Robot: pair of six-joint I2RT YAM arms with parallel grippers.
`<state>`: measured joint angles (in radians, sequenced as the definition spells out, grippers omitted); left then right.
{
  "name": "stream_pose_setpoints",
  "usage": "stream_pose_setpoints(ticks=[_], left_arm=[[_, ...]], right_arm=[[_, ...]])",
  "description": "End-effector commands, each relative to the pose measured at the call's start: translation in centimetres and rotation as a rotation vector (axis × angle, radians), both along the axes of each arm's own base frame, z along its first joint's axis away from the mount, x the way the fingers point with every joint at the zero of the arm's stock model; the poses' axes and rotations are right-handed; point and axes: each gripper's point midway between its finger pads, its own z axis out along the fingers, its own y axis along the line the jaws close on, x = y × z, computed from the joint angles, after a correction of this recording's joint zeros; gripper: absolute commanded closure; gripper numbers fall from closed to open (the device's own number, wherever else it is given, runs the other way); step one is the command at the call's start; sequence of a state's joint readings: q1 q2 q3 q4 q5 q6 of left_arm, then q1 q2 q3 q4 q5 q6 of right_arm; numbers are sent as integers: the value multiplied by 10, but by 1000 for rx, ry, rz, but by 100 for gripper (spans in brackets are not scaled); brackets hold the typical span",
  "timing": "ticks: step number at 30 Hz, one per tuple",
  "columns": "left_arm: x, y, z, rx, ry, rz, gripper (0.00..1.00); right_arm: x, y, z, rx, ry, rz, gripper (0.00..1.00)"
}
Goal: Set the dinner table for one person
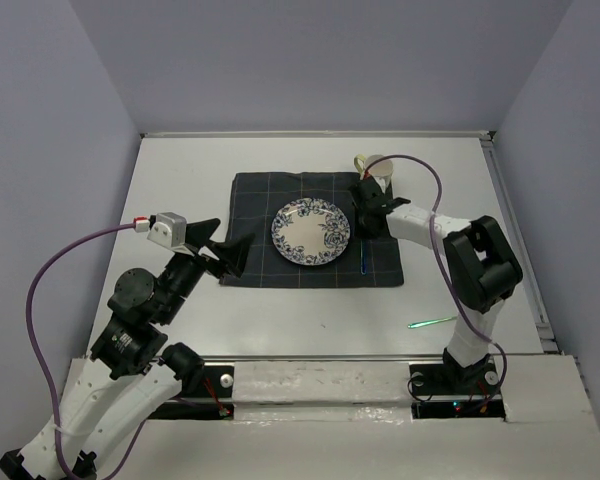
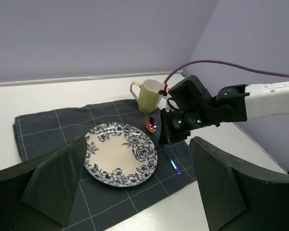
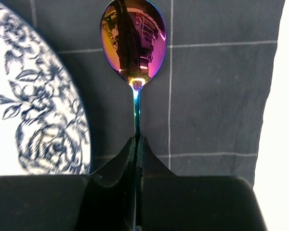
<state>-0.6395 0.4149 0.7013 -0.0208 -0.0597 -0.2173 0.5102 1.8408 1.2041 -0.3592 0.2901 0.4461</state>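
From above, we are looking down on a white desk [image 1: 280,320] that is filling most of the view. A navy checked placemat [image 1: 270,205] is lying on its middle, toward the far side. A blue-flowered plate [image 1: 311,232] is sitting on the mat, near its centre. A pale green mug [image 1: 378,168] is standing at the mat's far right corner. The right arm [image 1: 480,260] is reaching over the mat's right strip, the right jaws pointing down between plate and mug. Below them a spoon [image 1: 362,258] is showing its blue handle beside the plate. A thin green item [image 1: 432,321] is lying on the bare desk near the right arm's base. The left arm [image 1: 140,310] is hovering by the mat's left edge, the left jaws spread wide and grasping nothing.

Through the left wrist camera, we are seeing those spread jaws as two dark wedges at the bottom corners. The plate, the mug and the spoon's rainbow-tinted bowl are lying beyond them.

Through the right wrist camera, we are seeing the right jaws clenched on the spoon's thin handle, just below its bowl. The plate's rim is showing on the left, the mat beneath and a strip of desk on the right.
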Motion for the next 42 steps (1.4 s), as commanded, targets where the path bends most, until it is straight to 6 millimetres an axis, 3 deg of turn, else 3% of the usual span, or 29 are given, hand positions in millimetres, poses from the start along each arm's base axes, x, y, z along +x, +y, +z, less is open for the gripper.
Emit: stream_pose_setpoints(ticks=[1, 9, 13, 14, 16, 17, 20, 23, 24, 27, 28, 29, 31, 32, 34, 36, 38, 39, 42], left_arm=[[1, 1, 8, 2, -35, 5, 1], [2, 1, 7, 5, -32, 10, 1], [2, 0, 7, 5, -31, 6, 1], [2, 1, 7, 5, -33, 7, 1], [1, 2, 9, 2, -36, 10, 1], [2, 1, 9, 2, -36, 8, 1], [2, 0, 8, 6, -35, 4, 1], [-1, 0, 11, -3, -44, -7, 1], [-3, 1, 12, -8, -48, -6, 1], [-8, 7, 19, -29, -73, 1, 1], [-11, 8, 22, -39, -83, -3, 1], [-13, 7, 23, -45, -89, -11, 1], [-20, 9, 29, -61, -109, -24, 1], [-21, 10, 30, -65, -112, -20, 1], [-24, 12, 33, -75, -120, -20, 1], [-28, 12, 35, -87, -126, -27, 1], [-31, 15, 38, -97, -136, -26, 1], [-33, 15, 39, -102, -138, -31, 1], [-39, 19, 44, -118, -155, -30, 1]], right_arm=[[29, 2, 24, 3, -108, -51, 100], [40, 6, 22, -11, -110, -41, 100], [43, 6, 9, -12, -76, -36, 98], [42, 7, 6, -12, -69, -33, 95], [42, 7, 6, -6, -67, -39, 78], [42, 8, 8, -1, -68, -40, 63], [43, 8, 25, 15, -97, -43, 54], [35, 1, 44, 15, -113, -66, 51], [30, -2, 64, 39, -148, -79, 50], [-5, -22, 61, 55, -128, -143, 50], [-19, -30, 77, 100, -158, -194, 50], [-32, -38, 74, 109, -149, -226, 51], [-77, -65, 58, 130, -92, -354, 52], [-102, -77, 40, 112, -40, -385, 53], [-140, -94, 30, 92, 32, -448, 53], [-163, -107, 38, 134, 19, -535, 54], [-192, -126, 38, 143, 27, -629, 47], [-201, -131, 39, 149, 33, -660, 30], [-223, -138, 43, 210, 47, -740, 25]])
